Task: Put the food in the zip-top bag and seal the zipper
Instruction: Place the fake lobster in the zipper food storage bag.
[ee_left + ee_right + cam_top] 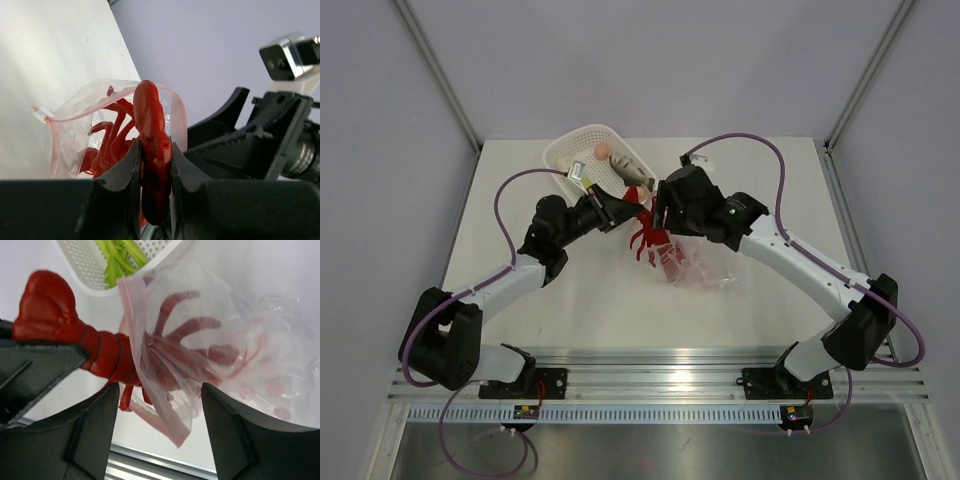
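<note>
**Red lobster sitting half inside the bag mouth**

Red lobster is hanging with its legs and front inside the zip-top bag while its tail is sticking out behind. The zipper is standing open, its pink lip curving around the lobster's body. Pale pink round pieces are showing through the bag's far end.

The left gripper is clamping the lobster's body tightly between both fingers. The right gripper is holding its fingers wide apart, with a loose flap of the bag hanging in the gap, pinched by neither.

The white basket is sitting just behind the two grippers near the table's far edge, holding the grey fish and green vegetable. Bare table is stretching from the bag toward the arm bases.
</note>
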